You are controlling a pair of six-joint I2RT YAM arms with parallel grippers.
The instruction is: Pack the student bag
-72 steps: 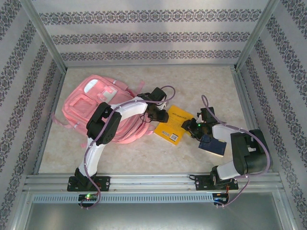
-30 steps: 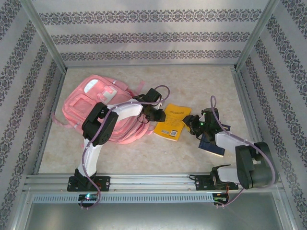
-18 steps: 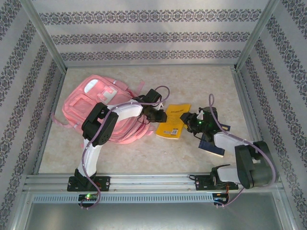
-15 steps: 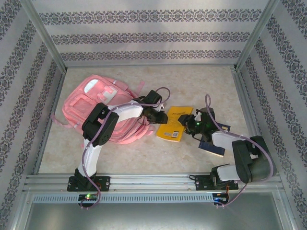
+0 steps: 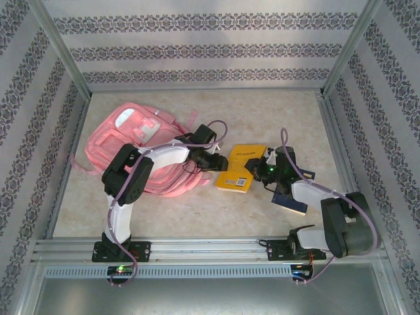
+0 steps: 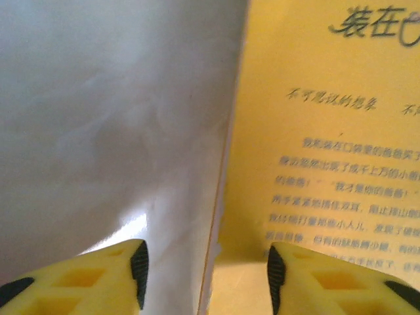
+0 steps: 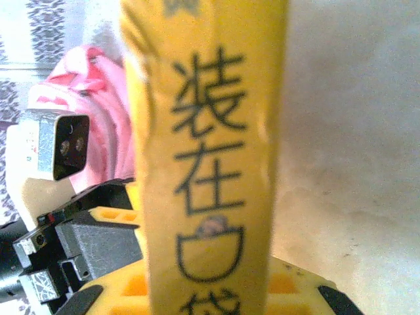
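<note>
Grips a yellow book (image 7: 210, 131) by the spine in the right claw (image 7: 210, 289), jaws shut on it, title characters running up the middle of the right wrist view. Holds it at centre frame in the top view, with the right claw (image 5: 261, 165) on its right edge, seemingly to steady it and offer the free side across.

Meets that free side with the left claw (image 6: 207, 269), fingers (image 6: 138, 262) spread wide and lined up astride the page edge: bare grey table top at left of the left wrist view, printed yellow cover at right, no pad seen pressing yet. Reads as a handover or a shared carry, one end clamped, the other end parted and ready to bite.

Has the pink bag (image 5: 108, 147) lying on its side at left of centre in the top view, just beside the left claw (image 5: 216, 161), so only a short push separates book from bag. Shows the bag again as pink folds at upper left of the right wrist view. Cannot tell whether the main pocket stands unzipped.

Keeps a blue book (image 5: 293, 200) on the table (image 5: 262, 111) at lower right, under the right arm, likely next in line.

Calls for a firm left pinch before any release on the right.
</note>
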